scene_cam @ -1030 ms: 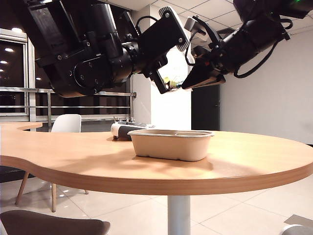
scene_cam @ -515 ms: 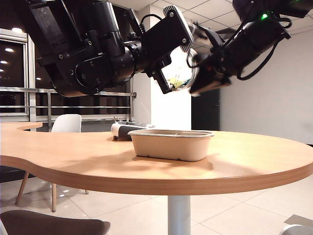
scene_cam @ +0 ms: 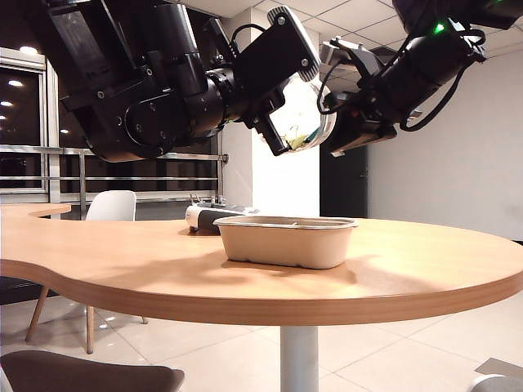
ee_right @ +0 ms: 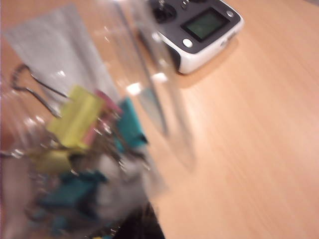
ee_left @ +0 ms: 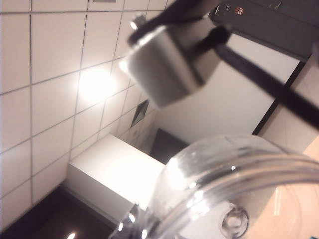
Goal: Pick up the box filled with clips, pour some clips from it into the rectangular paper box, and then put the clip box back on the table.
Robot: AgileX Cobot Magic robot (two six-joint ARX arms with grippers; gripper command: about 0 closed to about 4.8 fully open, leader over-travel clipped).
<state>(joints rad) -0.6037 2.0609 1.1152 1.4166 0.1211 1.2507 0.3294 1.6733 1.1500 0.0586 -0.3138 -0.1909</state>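
Observation:
The box filled with clips, a clear round jar, hangs tilted high above the rectangular paper box, which stands on the table. My left gripper is shut on the jar's left side. The jar's clear rim fills the left wrist view close to that gripper's jaws. My right gripper comes in from the right and is shut on the jar's other side. Yellow, pink and teal clips lie blurred inside the jar wall, beside a dark fingertip. No clips show in the tray from here.
A dark grey and white handheld device lies on the table behind the tray, and it also appears in the right wrist view. A white chair stands beyond the table's left side. A metal part of the right arm hangs above the jar.
The right gripper has swung round at the wrist, so more of the jar's rounded end shows. The clips inside have shifted slightly rightward. The left arm has hardly moved.

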